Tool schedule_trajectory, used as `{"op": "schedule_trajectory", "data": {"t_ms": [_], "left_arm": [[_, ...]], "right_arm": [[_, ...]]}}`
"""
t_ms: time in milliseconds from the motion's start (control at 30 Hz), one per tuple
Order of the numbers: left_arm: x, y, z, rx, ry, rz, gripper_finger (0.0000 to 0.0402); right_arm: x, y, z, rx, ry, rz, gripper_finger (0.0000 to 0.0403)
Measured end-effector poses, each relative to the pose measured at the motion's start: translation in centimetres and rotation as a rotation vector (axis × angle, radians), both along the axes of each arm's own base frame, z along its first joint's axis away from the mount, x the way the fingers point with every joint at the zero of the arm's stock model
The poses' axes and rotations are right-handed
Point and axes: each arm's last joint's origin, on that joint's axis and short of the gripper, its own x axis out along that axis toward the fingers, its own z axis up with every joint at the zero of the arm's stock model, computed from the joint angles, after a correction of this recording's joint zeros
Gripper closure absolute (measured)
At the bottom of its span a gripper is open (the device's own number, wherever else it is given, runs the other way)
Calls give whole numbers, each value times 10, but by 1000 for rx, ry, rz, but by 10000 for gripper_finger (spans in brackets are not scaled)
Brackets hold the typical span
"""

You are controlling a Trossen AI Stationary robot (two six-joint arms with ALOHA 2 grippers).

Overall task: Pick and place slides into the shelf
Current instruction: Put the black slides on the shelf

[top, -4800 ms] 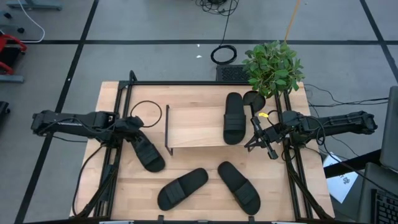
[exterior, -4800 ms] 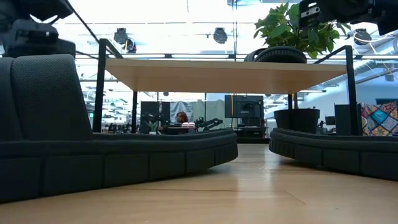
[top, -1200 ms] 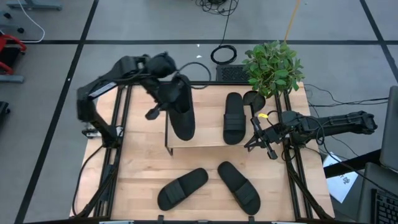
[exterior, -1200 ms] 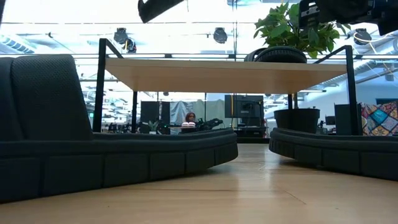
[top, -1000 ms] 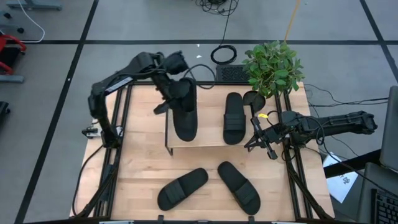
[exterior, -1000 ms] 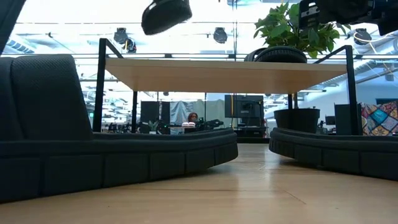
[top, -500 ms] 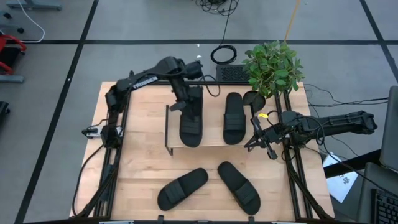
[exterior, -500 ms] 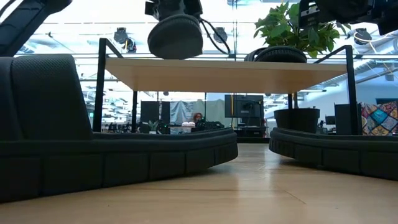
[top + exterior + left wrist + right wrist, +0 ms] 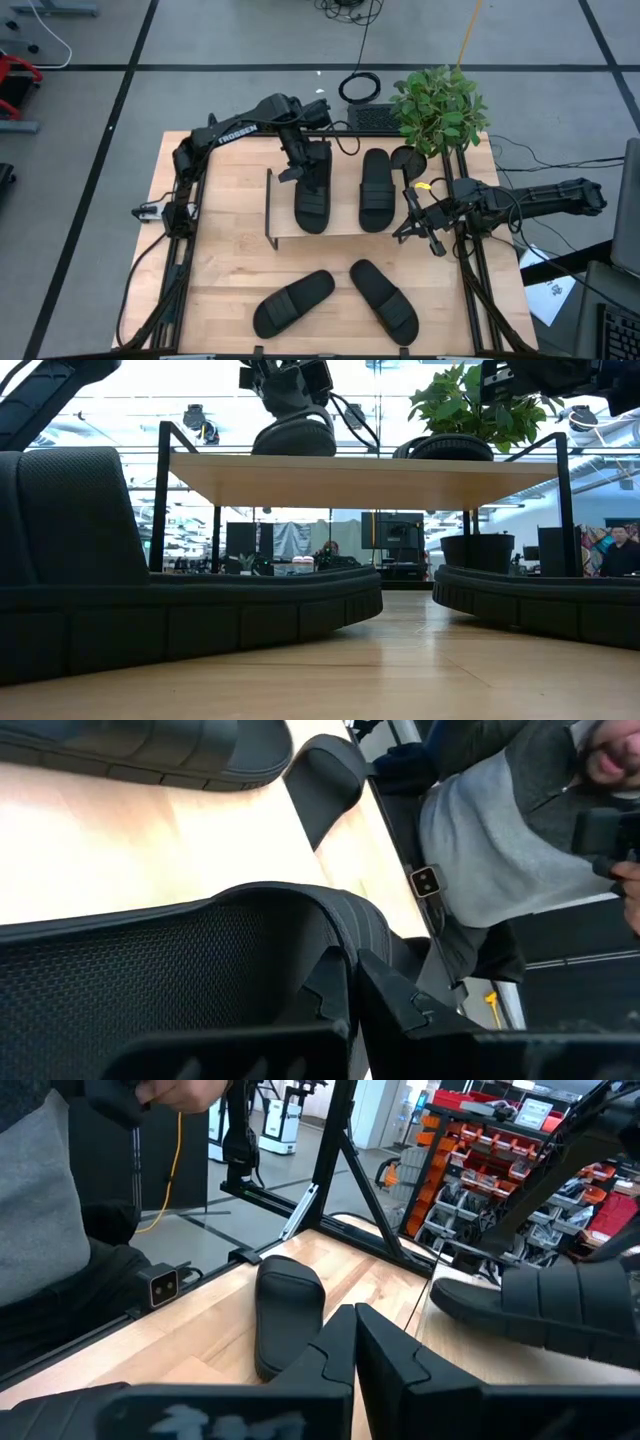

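Left gripper (image 9: 302, 158) stays clamped on a black open-toe slide sandal (image 9: 312, 195), now lowered onto the light wood shelf top (image 9: 340, 222), at nine o'clock of its twin (image 9: 376, 190). Release comes next. Right gripper (image 9: 420, 222) waits, closed.

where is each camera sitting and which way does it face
High view: overhead, looking straight down; both arms show, left gripper on a slide atop the shelf, right gripper waiting beside it.
Low view: table height, looking level under the shelf; the left gripper shows above.
Left wrist view: along its jaws at the gripped slide.
Right wrist view: past shut jaws across the table.
High and low views share the shelf.
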Motion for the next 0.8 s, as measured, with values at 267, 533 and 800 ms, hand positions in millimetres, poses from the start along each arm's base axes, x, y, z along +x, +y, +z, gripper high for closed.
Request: {"op": "schedule_trajectory", "data": {"t_ms": [267,533,800], "left_arm": [[0,-1,0,-25,40,29,401],[8,-16,0,-40,54,20,401],[16,-24,-8,0,67,21,401]], "right_arm": [[0,0,0,0,-1,0,403],[0,0,0,0,-1,0,403],[0,0,0,2,0,0,403]]}}
